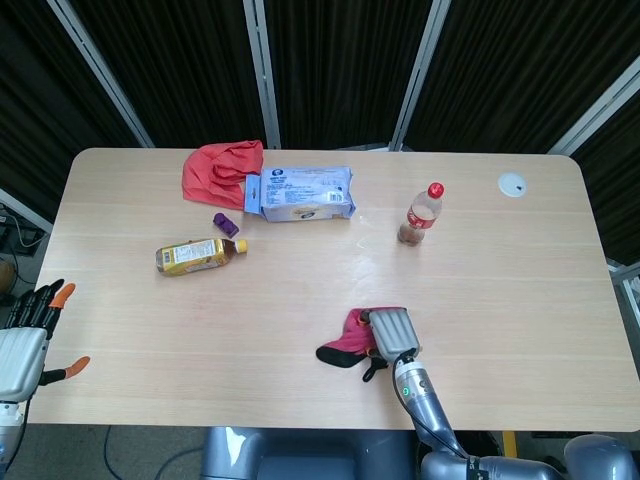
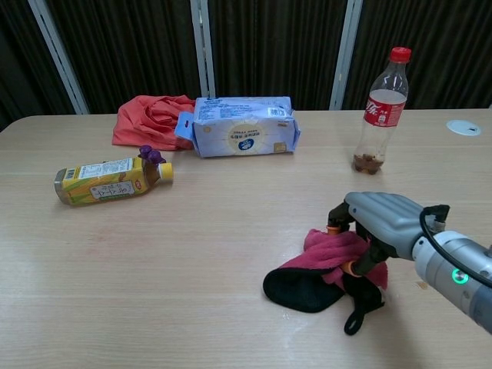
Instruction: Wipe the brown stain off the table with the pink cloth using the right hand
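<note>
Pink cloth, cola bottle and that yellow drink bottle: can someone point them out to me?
pink cloth point(image 2: 332, 254), chest view, on the pink fold beside the right hand point(image 2: 380, 219).
cola bottle point(image 1: 423, 214), head view, on its label.
yellow drink bottle point(image 2: 104, 181), chest view, on its label, lying on its side.

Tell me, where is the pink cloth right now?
The pink cloth lies under the right hand near the table's front edge, right of centre in the head view.
</note>
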You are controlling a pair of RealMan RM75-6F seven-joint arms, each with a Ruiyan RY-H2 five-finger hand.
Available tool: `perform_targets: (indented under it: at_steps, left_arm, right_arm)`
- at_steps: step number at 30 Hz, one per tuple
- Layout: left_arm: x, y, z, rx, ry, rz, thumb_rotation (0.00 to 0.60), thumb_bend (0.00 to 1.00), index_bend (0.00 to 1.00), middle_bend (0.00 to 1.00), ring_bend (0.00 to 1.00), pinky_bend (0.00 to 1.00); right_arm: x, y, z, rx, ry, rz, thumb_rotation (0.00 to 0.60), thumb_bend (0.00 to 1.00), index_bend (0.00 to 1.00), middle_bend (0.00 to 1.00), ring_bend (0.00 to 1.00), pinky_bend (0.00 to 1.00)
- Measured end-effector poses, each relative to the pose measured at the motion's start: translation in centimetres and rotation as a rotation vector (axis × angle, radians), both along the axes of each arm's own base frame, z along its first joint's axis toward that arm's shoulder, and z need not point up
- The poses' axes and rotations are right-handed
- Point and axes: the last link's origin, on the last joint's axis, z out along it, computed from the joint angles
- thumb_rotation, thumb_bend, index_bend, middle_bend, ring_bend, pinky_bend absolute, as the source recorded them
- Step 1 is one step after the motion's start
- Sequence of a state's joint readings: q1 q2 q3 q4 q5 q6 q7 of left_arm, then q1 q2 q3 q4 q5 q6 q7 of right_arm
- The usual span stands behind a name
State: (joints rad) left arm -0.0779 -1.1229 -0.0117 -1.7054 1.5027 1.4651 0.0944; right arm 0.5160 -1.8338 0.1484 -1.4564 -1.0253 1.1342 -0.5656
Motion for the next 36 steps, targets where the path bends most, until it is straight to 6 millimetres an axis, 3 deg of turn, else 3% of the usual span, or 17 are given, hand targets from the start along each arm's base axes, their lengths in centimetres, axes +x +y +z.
perform_targets:
  at_steps: [9, 18, 26, 31, 36]
  left_arm:
    - [0.0, 0.0, -0.1, -0.004, 0.001, 0.004, 0.6, 0.0, 0.07, 0.0, 0.0, 0.0]
    - [0.1, 0.0, -0.1, -0.002, 0.006, 0.003, 0.6, 0.0, 0.07, 0.0, 0.0, 0.0]
    - [0.1, 0.0, -0.2, -0.005, 0.011, -0.001, 0.6, 0.0, 0.07, 0.0, 0.0, 0.0]
    - [0.1, 0.0, -0.2, -0.004, 0.013, 0.0, 0.6, 0.0, 0.07, 0.0, 0.0, 0.0]
    - [0.1, 0.1, -0.2, 0.0, 0.012, -0.002, 0.6, 0.0, 0.07, 0.0, 0.0, 0.0]
  right_arm:
    - [-4.5, -2.2, 2.9, -0.091, 0.062, -0.126, 0.6, 0.39, 0.74, 0.65, 0.58, 0.75]
    - [-11.0, -4.1, 9.5, -0.23, 0.164, -0.252, 0.6, 0.39, 0.74, 0.65, 0.58, 0.75]
    - [-16.0, -4.1, 14.6, -0.317, 0.259, -0.365, 0.6, 0.39, 0.74, 0.65, 0.58, 0.75]
    - [-16.1, -3.8, 14.5, -0.301, 0.246, -0.373, 0.6, 0.39, 0.74, 0.65, 0.58, 0.75]
    - [-13.6, -3.4, 12.3, -0.236, 0.182, -0.325, 0.6, 0.39, 0.75, 0.65, 0.58, 0.75]
